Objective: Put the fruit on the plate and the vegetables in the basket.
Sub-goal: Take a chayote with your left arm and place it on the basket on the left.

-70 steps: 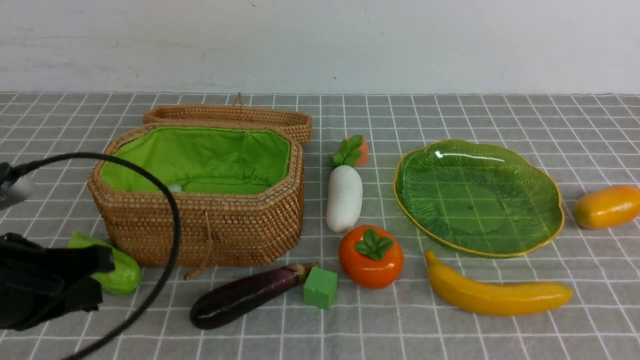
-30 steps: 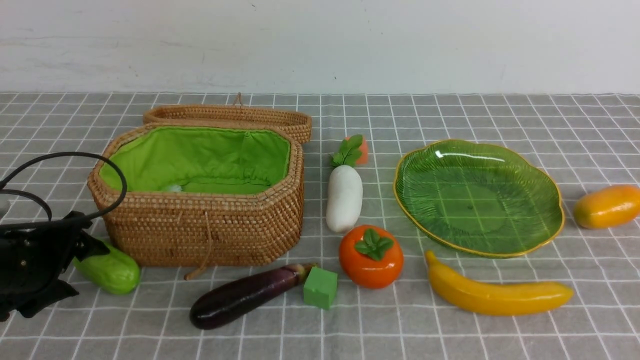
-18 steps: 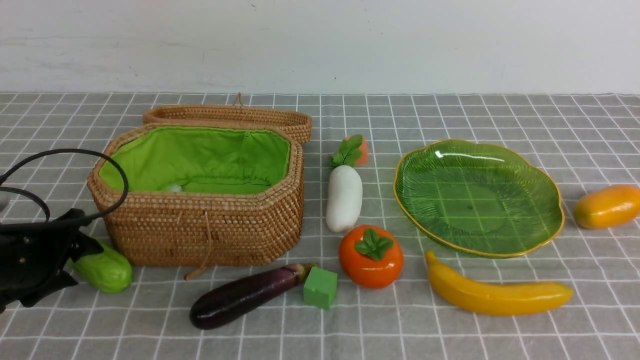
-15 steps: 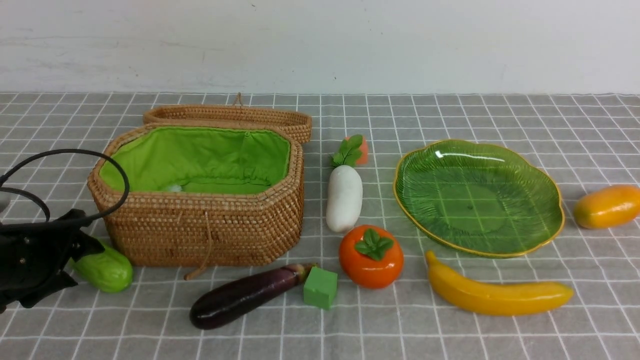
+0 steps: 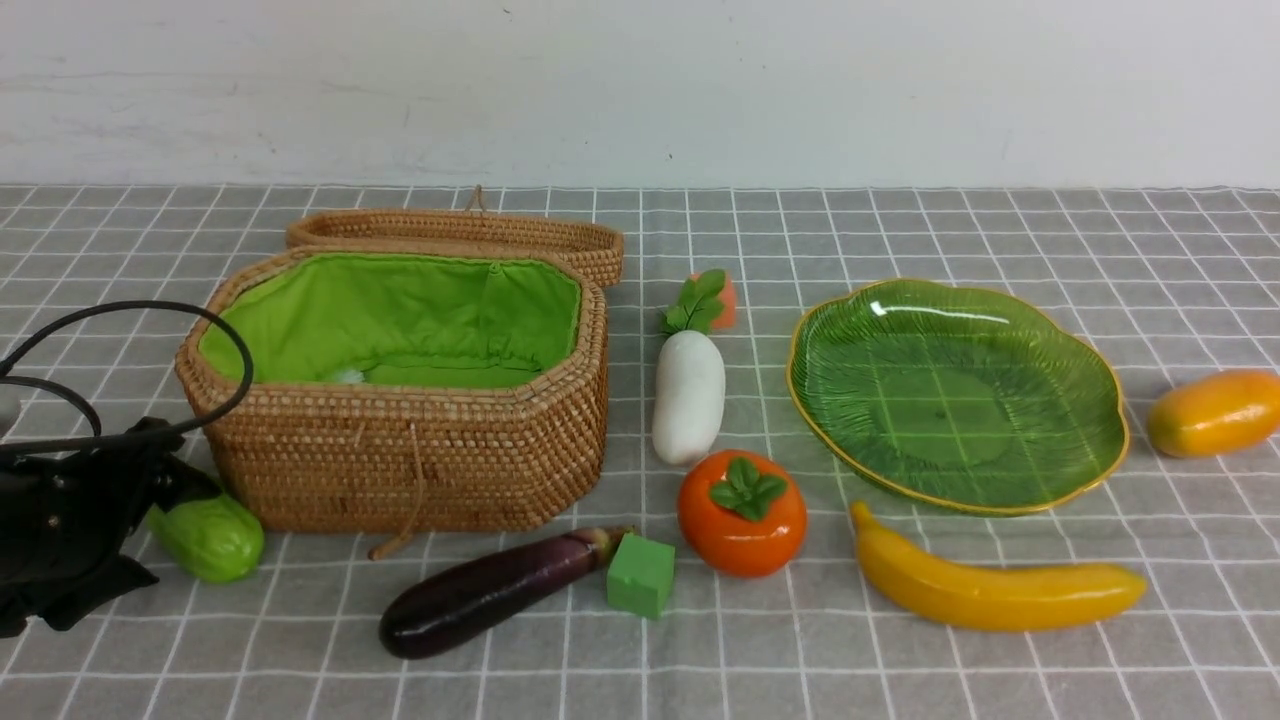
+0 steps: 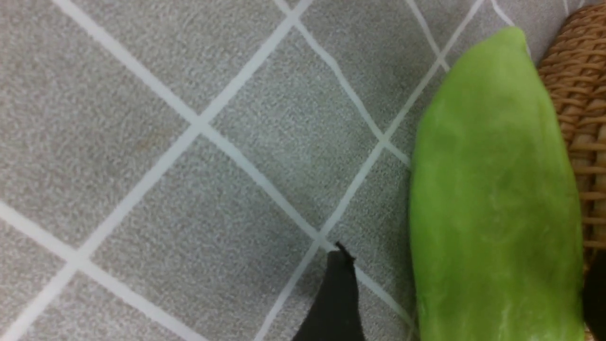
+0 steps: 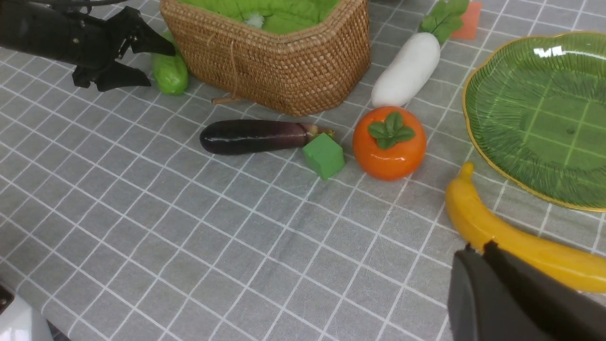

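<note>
The light green gourd [image 5: 215, 540] lies on the cloth against the wicker basket's [image 5: 400, 470] left front corner. My left gripper [image 5: 185, 535] is open and straddles its near end. In the left wrist view the gourd [image 6: 492, 189] lies between the two black fingertips [image 6: 338, 293], with a gap on one side. The white radish [image 5: 688, 395], eggplant [image 5: 490, 592], persimmon [image 5: 742, 515], banana [image 5: 990, 590] and mango [image 5: 1212, 412] lie on the cloth around the green plate [image 5: 805, 400]. My right gripper [image 7: 478, 247] is shut and empty, high above the table.
A small green cube [image 5: 640, 575] touches the eggplant's stem end. A small orange cube [image 5: 730, 298] sits behind the radish leaves. The basket's lid [image 5: 460, 232] lies open behind it. A black cable [image 5: 235, 350] loops over the basket's left edge.
My left gripper has come down and drawn back to the gourd's near end, fingers either side. The gourd has shifted slightly left. Nothing else moved.
</note>
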Robot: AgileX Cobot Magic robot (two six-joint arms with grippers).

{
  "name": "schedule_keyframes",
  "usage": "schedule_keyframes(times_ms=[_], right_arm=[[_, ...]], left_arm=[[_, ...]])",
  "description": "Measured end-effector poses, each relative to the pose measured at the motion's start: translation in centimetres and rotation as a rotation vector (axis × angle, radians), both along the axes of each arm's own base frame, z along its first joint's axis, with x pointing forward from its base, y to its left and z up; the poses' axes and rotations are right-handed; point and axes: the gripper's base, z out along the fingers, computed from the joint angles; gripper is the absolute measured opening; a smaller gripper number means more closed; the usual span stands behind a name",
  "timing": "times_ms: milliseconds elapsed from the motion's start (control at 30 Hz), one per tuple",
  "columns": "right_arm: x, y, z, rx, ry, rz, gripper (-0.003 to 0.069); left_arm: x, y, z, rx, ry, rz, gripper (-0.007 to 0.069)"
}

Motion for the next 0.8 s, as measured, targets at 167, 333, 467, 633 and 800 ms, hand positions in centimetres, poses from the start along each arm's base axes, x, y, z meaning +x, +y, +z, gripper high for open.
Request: schedule_keyframes(times_ms=[167,333,467,633,800], right_arm=[[0.0,0.0,0.0,0.001,0.000,0.000,0.0024],[0.0,0.0,0.0,0.001,0.000,0.000,0.0028],[0.0,0.0,0.0,0.001,0.000,0.000,0.0029],[0.0,0.1,0.0,0.010,0.005,0.004,0.0034],[-0.1,0.2,0.1,0.030,0.015,0.008,0.0034]], left_arm=[[0.1,0.0,-0.2,0.014,0.004,-0.019,0.0536],[0.1,0.1,-0.6,0.023,0.016,-0.023,0.0414],[0.1,0.1,-0.6,0.037,0.018,-0.039,0.0417],[-0.6,0.1,2.0,0.167,-0.042,-0.132,0.0417],[-2.6,-1.0,8.6,0.260,-0.225,-0.247,0.0417]])
